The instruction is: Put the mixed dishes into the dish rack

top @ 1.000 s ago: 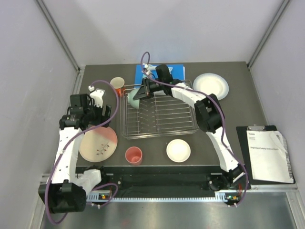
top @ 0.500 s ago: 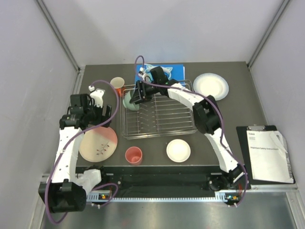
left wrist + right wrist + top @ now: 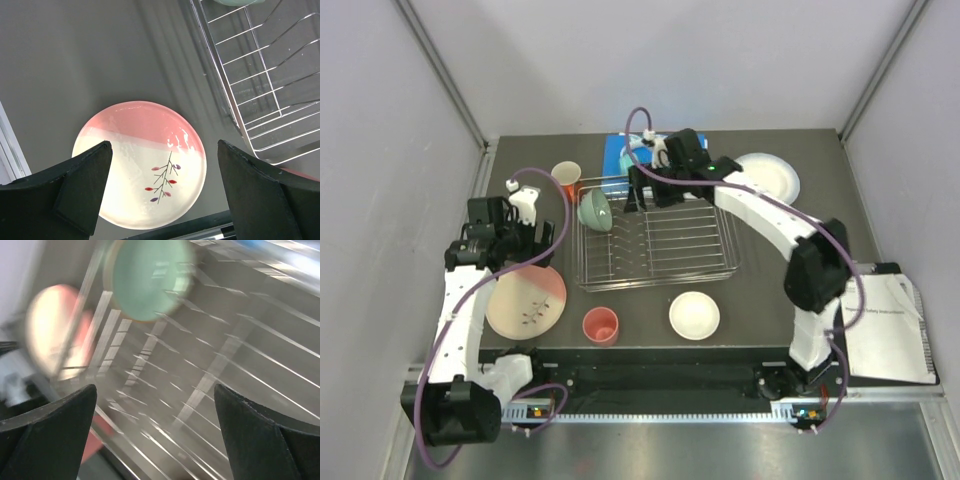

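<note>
From above, the rack (image 3: 670, 240) sits mid-desk with one dish loaded: the bowl (image 3: 594, 209) leans on its side in the 10 o'clock corner. The right tool (image 3: 638, 190) hangs over the rack's far edge, just beside the bowl. Five pieces wait outside the rack:
- the orange cup (image 3: 566, 178) at 10 o'clock
- the pink plate (image 3: 526, 300) at 8
- the coral cup (image 3: 601, 325) at 7
- the small white plate (image 3: 694, 315) at 5
- the big white plate (image 3: 768, 180) at 2, partly behind the arm

By my reckoning the job is barely begun. The left tool (image 3: 540, 230) hovers at 9 o'clock, above the pink plate's far rim.

The desk (image 3: 760, 290) is dark, matte grey, with a book (image 3: 616, 152) at 12 and a clipboard (image 3: 880, 320) at 4. Pale grey walls (image 3: 410, 150) close it in on three sides.

In the left wrist view, the tool's fingers (image 3: 75, 185) stand wide apart and empty. The pink plate lies flat below them, and the rack's corner is at 2 o'clock.

The right wrist view is blurred. Its fingers (image 3: 50, 430) are spread and grip nothing, and the bowl shows at 11 o'clock among the wires.
</note>
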